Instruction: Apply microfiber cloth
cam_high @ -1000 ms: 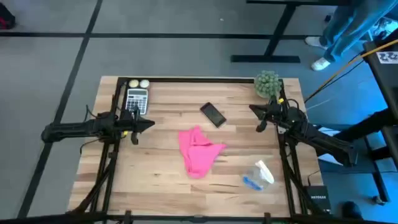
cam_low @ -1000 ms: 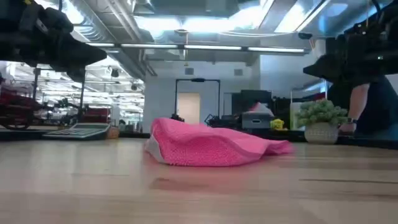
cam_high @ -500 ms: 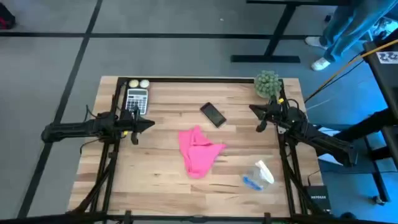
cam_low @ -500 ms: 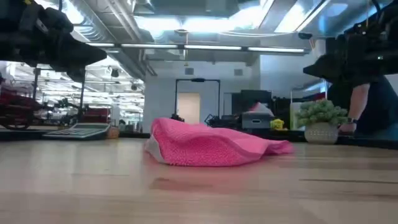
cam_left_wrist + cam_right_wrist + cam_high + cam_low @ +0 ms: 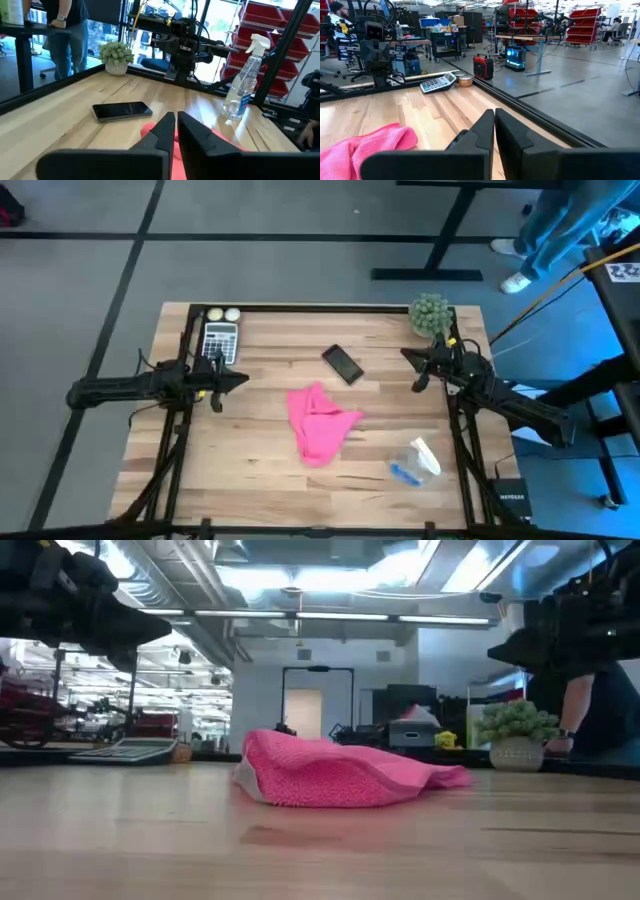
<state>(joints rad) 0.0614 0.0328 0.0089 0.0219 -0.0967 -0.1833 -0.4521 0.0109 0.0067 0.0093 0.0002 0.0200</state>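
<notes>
One pink cloth [image 5: 322,424] lies crumpled near the middle of the bench [image 5: 260,470], well ahead of both sets of fingers and touched by neither. The left gripper [image 5: 238,380] hangs above the bench's left side with its fingers clenched together on nothing, the cloth lying ahead of their tips and the phone [image 5: 343,364] just beyond it. The right gripper [image 5: 408,356] hangs at the right side, fingers likewise pressed together and empty, the cloth ahead and a little off to one side of them. Judging from this, nothing has begun: the fingers must part before they can take the fabric, and a descent with them pressed together would only shove the cloth across the wood. A pinch on one loose fold could lift a corner while the rest drags, and a sweep toward the phone could knock it away. Counted: one cloth, one phone, one spray bottle [image 5: 413,461] standing beyond the cloth from the left fingers, one calculator [image 5: 220,339], one small potted plant [image 5: 430,314], two arms.
</notes>
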